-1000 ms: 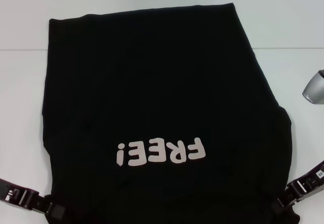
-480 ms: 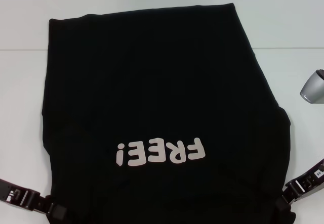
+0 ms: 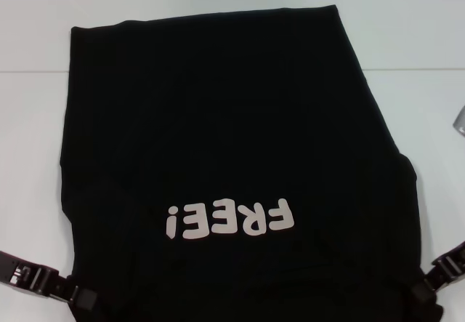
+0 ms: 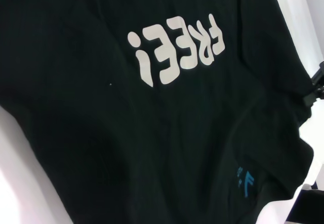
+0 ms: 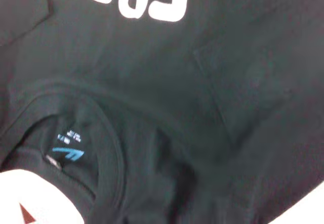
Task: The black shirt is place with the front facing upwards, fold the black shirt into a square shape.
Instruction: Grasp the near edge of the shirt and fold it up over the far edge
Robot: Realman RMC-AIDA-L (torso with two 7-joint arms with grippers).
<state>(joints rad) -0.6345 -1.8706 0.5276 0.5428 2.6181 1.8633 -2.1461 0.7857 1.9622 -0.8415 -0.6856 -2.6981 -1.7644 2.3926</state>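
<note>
Right claw (image 3: 434,287) lower and farther right, grey arm part almost out of view.

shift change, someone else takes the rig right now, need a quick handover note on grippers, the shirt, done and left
Left gripper: at the near left corner of the black shirt, by the shoulder.
Right gripper: at the near right corner.
Shirt: flat on the white table, front up, FREE! lettering and collar toward the robot, sleeves seemingly tucked in.
Done: shirt reads as a tall rectangle.
Left: probably fold the near end over the far end to make a square.
</note>
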